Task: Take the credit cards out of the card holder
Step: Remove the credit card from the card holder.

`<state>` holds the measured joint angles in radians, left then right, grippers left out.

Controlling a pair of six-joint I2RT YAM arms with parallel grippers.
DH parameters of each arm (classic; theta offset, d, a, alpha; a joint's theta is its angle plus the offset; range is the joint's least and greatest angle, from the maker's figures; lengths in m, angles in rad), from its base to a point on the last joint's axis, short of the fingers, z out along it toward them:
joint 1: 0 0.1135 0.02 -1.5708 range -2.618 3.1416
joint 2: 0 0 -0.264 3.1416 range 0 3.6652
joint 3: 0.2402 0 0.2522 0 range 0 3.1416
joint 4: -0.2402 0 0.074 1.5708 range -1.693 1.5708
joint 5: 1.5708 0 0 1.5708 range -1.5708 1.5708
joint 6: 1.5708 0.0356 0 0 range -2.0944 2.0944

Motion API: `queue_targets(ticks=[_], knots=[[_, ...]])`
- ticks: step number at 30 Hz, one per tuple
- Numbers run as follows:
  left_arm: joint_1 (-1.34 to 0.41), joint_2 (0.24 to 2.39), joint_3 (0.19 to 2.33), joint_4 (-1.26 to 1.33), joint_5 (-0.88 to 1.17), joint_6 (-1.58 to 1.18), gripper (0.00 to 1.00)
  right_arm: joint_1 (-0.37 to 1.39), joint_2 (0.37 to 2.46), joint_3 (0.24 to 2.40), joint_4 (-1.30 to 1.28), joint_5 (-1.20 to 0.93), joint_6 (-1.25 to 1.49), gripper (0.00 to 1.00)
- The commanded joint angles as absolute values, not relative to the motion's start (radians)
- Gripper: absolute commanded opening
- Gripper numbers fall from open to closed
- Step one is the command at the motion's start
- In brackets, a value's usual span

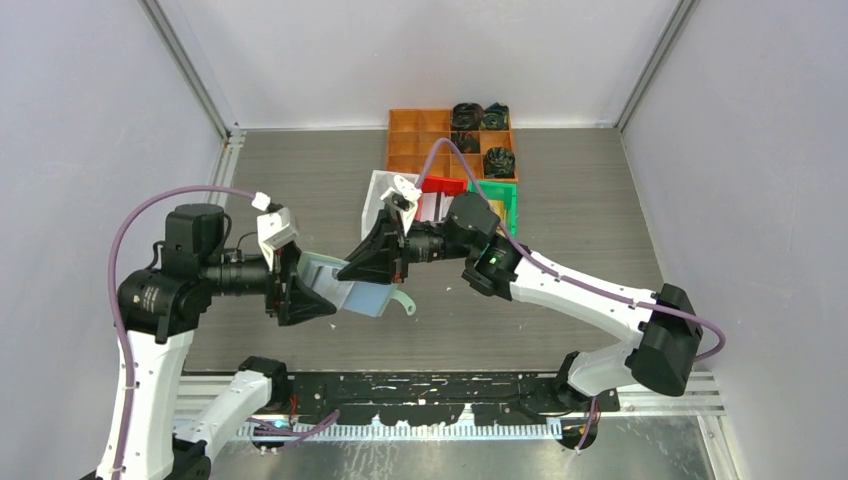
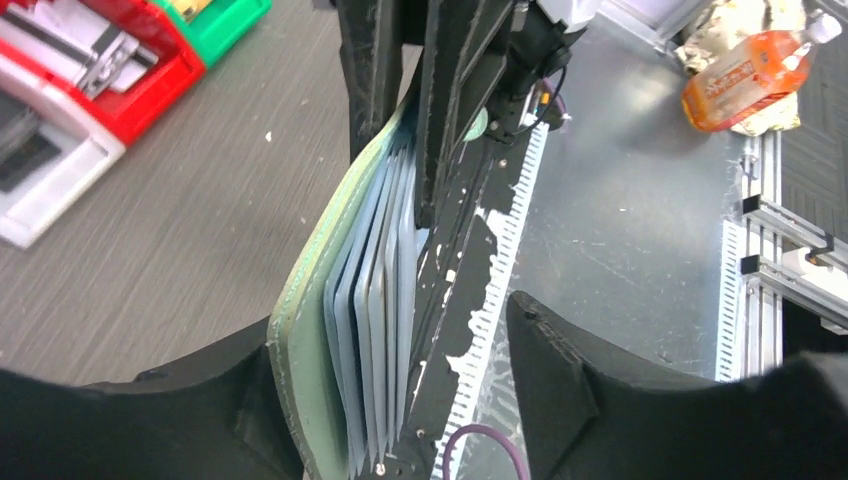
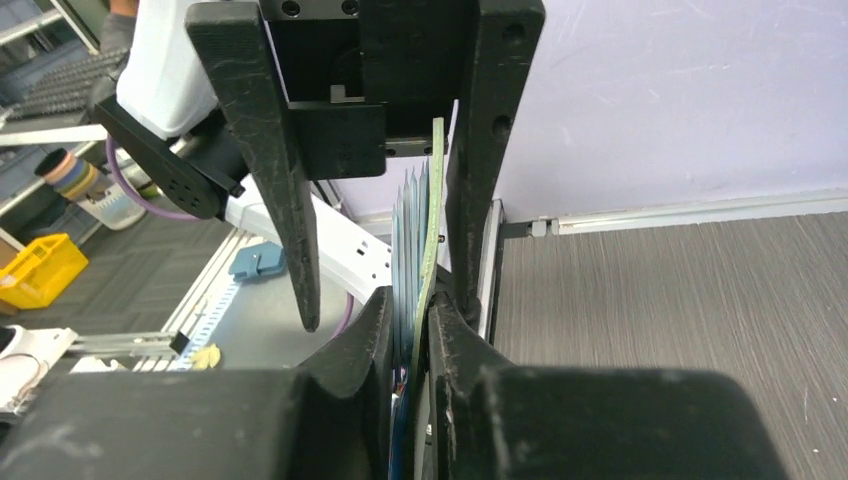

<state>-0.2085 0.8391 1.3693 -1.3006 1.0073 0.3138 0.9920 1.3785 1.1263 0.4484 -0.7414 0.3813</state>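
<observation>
No card is out yet as far as I can see, so pretty much the whole job's left. The card holder (image 1: 350,288) hangs over the desk (image 1: 560,200), between my two arms. My right fingers (image 3: 372,340) are pinched tight on it. My left fingers (image 3: 285,200) are spread wide, one right beside the cover. The cover's matte sage green and bows a bit. Thin bluish see-through pockets (image 2: 375,300) fan out like pages, and I can't tell what's in them.

Robotics lab test cell: pale enclosure walls (image 1: 420,50), aluminium rails (image 1: 190,65), grey tabletop (image 1: 580,200).
</observation>
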Motion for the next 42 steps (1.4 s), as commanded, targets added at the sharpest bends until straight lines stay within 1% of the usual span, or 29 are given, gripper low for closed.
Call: queue_targets(ticks=[1,4,8,10,12,13,14,15,16,17,19,20,23,26,28,31,34,37,38,39,42], knots=[[-0.211,0.852,1.386,-1.155,1.159,0.147,0.59,0.989,1.316,1.117,0.621,-0.698,0.444,0.01],[-0.211,0.869,1.389,-1.160,1.193,0.126,0.43,0.989,1.313,1.114,0.637,-0.688,0.458,0.01],[-0.211,0.857,1.362,-1.120,1.190,0.088,0.32,0.990,1.316,1.111,0.685,-0.680,0.494,0.01],[-0.211,0.851,1.361,-1.086,1.181,0.060,0.21,0.991,1.315,1.109,0.694,-0.673,0.501,0.01],[-0.210,0.852,1.364,-1.070,1.164,0.036,0.13,0.991,1.306,1.103,0.684,-0.645,0.502,0.03],[-0.210,0.853,1.365,-1.069,1.148,0.028,0.09,0.989,1.299,1.101,0.673,-0.623,0.499,0.06],[-0.211,0.855,1.364,-1.068,1.137,0.018,0.06,0.989,1.290,1.100,0.657,-0.594,0.501,0.16],[-0.210,0.858,1.362,-1.067,1.125,0.013,0.04,0.987,1.281,1.101,0.640,-0.565,0.506,0.32],[-0.210,0.861,1.360,-1.064,1.111,0.006,0.03,0.983,1.268,1.103,0.617,-0.525,0.515,0.42],[-0.210,0.863,1.356,-1.057,1.089,-0.011,0.01,0.977,1.254,1.106,0.596,-0.484,0.527,0.47],[-0.209,0.876,1.357,-1.046,1.039,-0.052,0.00,0.955,1.215,1.112,0.535,-0.389,0.573,0.61],[-0.209,0.888,1.364,-1.056,1.021,-0.056,0.00,0.940,1.194,1.111,0.505,-0.322,0.605,0.64],[-0.209,0.931,1.396,-1.091,0.973,-0.053,0.00,0.902,1.134,1.115,0.394,-0.257,0.699,0.66],[-0.204,0.978,1.433,-1.117,0.964,-0.047,0.00,0.893,1.113,1.120,0.314,-0.298,0.762,0.68],[-0.198,1.003,1.450,-1.128,0.955,-0.069,0.00,0.894,1.125,1.089,0.355,-0.363,0.819,0.69],[-0.188,1.075,1.507,-1.201,0.917,-0.061,0.01,0.897,1.161,1.022,0.455,-0.400,0.898,0.69],[-0.156,1.161,1.573,-1.306,0.920,-0.009,0.03,0.903,1.203,1.017,0.445,-0.414,0.915,0.73],[-0.113,1.230,1.635,-1.402,0.940,0.061,0.03,0.905,1.237,1.035,0.400,-0.416,0.904,0.82],[-0.093,1.246,1.650,-1.432,0.953,0.081,0.02,0.904,1.249,1.046,0.390,-0.425,0.910,0.93],[-0.073,1.257,1.659,-1.444,0.966,0.097,0.01,0.905,1.262,1.055,0.385,-0.433,0.920,0.99],[-0.021,1.263,1.662,-1.437,0.991,0.112,0.00,0.904,1.308,1.098,0.357,-0.459,0.956,0.99]])
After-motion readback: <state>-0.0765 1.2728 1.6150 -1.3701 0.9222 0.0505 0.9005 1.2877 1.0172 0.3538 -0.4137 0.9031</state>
